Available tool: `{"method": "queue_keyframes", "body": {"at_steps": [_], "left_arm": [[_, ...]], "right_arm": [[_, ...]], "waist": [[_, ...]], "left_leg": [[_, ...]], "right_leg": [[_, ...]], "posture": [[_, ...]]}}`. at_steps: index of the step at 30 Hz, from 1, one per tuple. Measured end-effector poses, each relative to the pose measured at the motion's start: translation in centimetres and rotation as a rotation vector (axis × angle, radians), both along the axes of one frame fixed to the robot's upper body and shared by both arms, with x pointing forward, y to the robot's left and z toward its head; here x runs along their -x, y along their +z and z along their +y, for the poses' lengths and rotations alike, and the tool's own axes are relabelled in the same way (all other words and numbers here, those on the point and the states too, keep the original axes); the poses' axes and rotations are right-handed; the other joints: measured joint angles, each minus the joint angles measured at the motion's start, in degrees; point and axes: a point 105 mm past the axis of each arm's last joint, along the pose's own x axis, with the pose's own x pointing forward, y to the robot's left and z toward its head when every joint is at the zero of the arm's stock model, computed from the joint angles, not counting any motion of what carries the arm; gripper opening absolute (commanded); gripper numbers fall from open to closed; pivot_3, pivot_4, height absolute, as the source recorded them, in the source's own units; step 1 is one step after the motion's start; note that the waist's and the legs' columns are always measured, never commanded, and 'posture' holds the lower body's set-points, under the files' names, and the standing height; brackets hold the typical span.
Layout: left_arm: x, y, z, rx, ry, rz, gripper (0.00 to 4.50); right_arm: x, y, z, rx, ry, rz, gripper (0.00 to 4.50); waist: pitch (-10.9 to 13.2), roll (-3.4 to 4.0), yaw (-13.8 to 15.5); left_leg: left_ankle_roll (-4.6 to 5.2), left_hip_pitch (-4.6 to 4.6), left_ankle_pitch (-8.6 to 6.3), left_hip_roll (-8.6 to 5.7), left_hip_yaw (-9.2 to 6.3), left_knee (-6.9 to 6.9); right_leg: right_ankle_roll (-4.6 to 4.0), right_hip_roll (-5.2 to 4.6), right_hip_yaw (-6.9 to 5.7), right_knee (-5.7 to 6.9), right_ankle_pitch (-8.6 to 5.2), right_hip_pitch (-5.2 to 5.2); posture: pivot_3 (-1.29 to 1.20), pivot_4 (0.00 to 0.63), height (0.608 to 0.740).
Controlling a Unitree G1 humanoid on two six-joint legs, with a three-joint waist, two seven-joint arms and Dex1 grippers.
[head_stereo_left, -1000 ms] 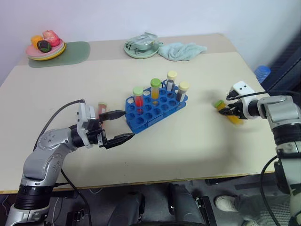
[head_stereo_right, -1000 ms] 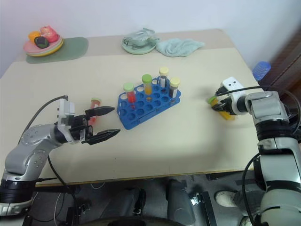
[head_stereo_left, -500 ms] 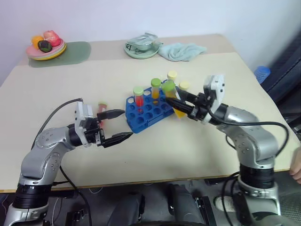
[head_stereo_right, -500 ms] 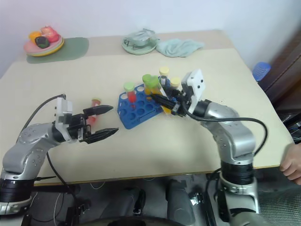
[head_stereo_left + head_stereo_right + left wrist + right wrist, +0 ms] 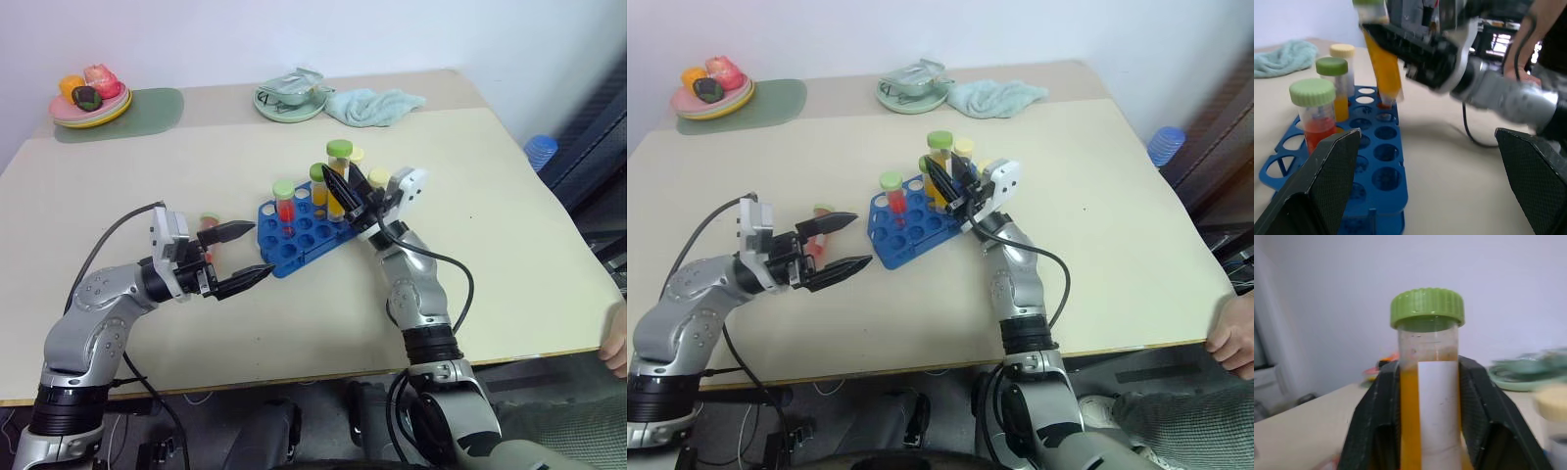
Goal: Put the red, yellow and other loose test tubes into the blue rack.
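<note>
Left eye view: right end effector [image 5: 345, 191] swung in from the counter's right edge, clenched on yellow tube [image 5: 338, 181], now over blue rack [image 5: 304, 230]; insertion next. Left end effector [image 5: 242, 254] released, idle.

Fruit plate [image 5: 86, 103], green dish [image 5: 289, 100], towel [image 5: 375, 105] along table's far edge.

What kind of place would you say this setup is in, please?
Probably an indoor robot test room staged as a lab bench: a bright blue plastic tube rack with capped test tubes stands on a plain beige table, with a plate of toy-like food and a crumpled pale green cloth at the back.
</note>
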Motion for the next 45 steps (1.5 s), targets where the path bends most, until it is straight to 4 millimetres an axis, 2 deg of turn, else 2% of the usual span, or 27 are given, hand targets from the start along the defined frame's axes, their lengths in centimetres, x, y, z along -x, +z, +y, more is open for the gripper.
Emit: {"method": "queue_keyframes", "body": {"at_steps": [7, 13, 21, 26, 32, 36, 39, 43, 45], "left_arm": [[0.0, 0.6, 0.1, 0.010, 0.026, -0.021, 4.50], [-0.1, 0.6, 0.1, 0.010, 0.034, -0.013, 4.50], [0.1, 0.9, 0.1, 0.006, 0.034, -0.022, 4.50], [0.1, 0.8, 0.1, 0.004, 0.038, -0.011, 4.50], [0.1, 0.6, 0.4, 0.020, 0.057, 0.002, 4.50], [-0.1, 1.0, 0.8, 0.040, 0.089, -0.007, 4.50], [-0.4, 1.3, 0.8, 0.079, 0.112, -0.009, 4.50], [-1.3, 2.0, 1.2, 0.125, 0.174, -0.017, 4.50], [-1.7, 1.9, 1.8, 0.146, 0.219, -0.004, 4.50]], "right_arm": [[-1.1, -2.0, -0.6, -0.003, -0.047, -0.006, 1.22], [-1.5, -2.6, -0.2, 0.003, -0.044, -0.013, 1.22], [-1.6, -2.9, 0.6, 0.005, -0.037, -0.030, 1.22], [-1.4, -3.9, 0.8, 0.033, -0.044, -0.026, 1.22], [-0.8, -4.3, 0.6, 0.053, -0.050, -0.050, 1.22], [-0.2, -4.3, 0.3, 0.061, -0.035, -0.082, 2.79], [0.0, -4.1, 0.1, 0.076, -0.063, -0.104, 4.43], [0.3, -4.3, -0.1, 0.160, -0.122, -0.123, 4.48], [0.5, -4.4, -0.7, 0.223, -0.132, -0.135, 4.48]], "waist": [[0.00, 0.00, -0.17], [-0.01, 0.01, -0.20], [-0.03, 0.02, -0.78], [-0.10, -0.03, -1.38], [-0.56, -0.51, -1.14], [-0.84, -0.69, -0.99], [-0.86, -0.67, -0.64], [-0.84, -0.63, 0.40], [-0.81, -0.59, 0.53]], "left_leg": [[-0.05, 0.04, 0.02, 0.07, 0.01, -0.01], [-0.07, 0.07, 0.03, 0.08, 0.02, -0.01], [-0.10, 0.12, 0.05, 0.09, 0.02, -0.01], [-0.12, 0.17, 0.05, 0.11, 0.00, -0.03], [-0.17, 0.20, 0.00, 0.15, -0.09, -0.05], [-0.18, 0.25, -0.07, 0.21, -0.12, -0.08], [-0.16, 0.47, -0.09, 0.21, -0.12, -0.08], [-0.15, 0.50, -0.10, 0.21, -0.10, -0.08], [-0.15, 0.40, -0.10, 0.19, -0.09, -0.07]], "right_leg": [[-0.06, 0.03, 0.04, 0.02, 0.03, -0.01], [-0.08, 0.04, 0.05, 0.05, 0.05, 0.02], [-0.10, 0.05, 0.06, 0.09, 0.06, 0.05], [-0.11, 0.07, 0.06, 0.09, 0.06, 0.09], [-0.12, 0.26, 0.05, -0.02, 0.05, 0.19], [-0.13, 0.34, 0.05, -0.14, 0.05, 0.30], [-0.13, 0.34, 0.05, -0.18, 0.05, 0.55], [-0.13, 0.34, 0.05, -0.18, 0.04, 0.56], [-0.13, 0.33, 0.06, -0.19, 0.05, 0.46]], "posture": [[0.00, 0.150, 0.740], [0.00, 0.150, 0.740], [0.00, 0.150, 0.740], [0.00, 0.150, 0.740], [0.00, 0.150, 0.740], [0.00, 0.150, 0.740], [0.00, 0.150, 0.740], [0.00, 0.150, 0.740], [0.00, 0.150, 0.740]]}}
